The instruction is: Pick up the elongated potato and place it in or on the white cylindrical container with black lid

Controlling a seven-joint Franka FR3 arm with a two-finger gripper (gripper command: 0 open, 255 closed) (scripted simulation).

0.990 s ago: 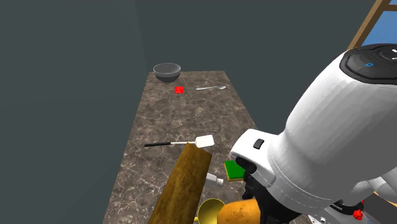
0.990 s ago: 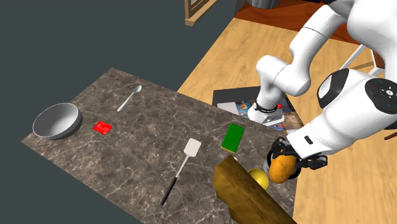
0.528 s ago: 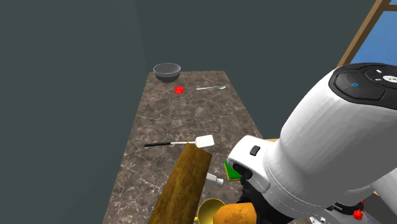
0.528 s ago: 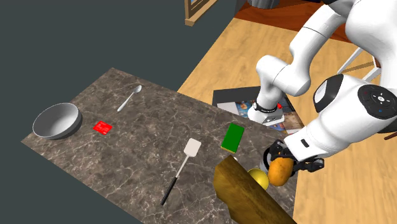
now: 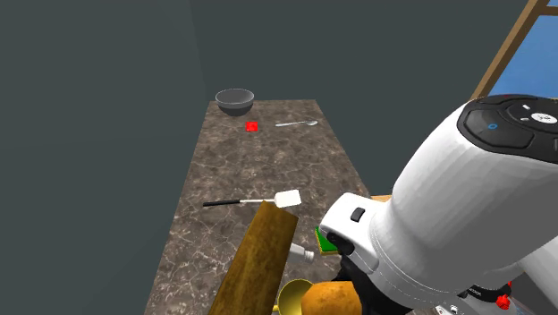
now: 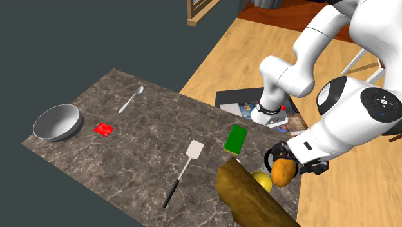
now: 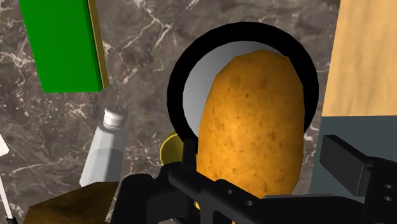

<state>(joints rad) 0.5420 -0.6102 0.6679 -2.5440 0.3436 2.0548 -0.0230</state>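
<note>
Tan potato (image 7: 251,121) btwn fingers (image 7: 351,164), on container (image 7: 177,83)

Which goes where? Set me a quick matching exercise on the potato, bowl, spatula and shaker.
Things:
1 potato
2 bowl
3 spatula
4 shaker

Places or looks:
A beside the red card
B between the green block and the log
C between the open fingers, on the container
D white head, black handle

Pairs: 1-C, 2-A, 3-D, 4-B
</note>
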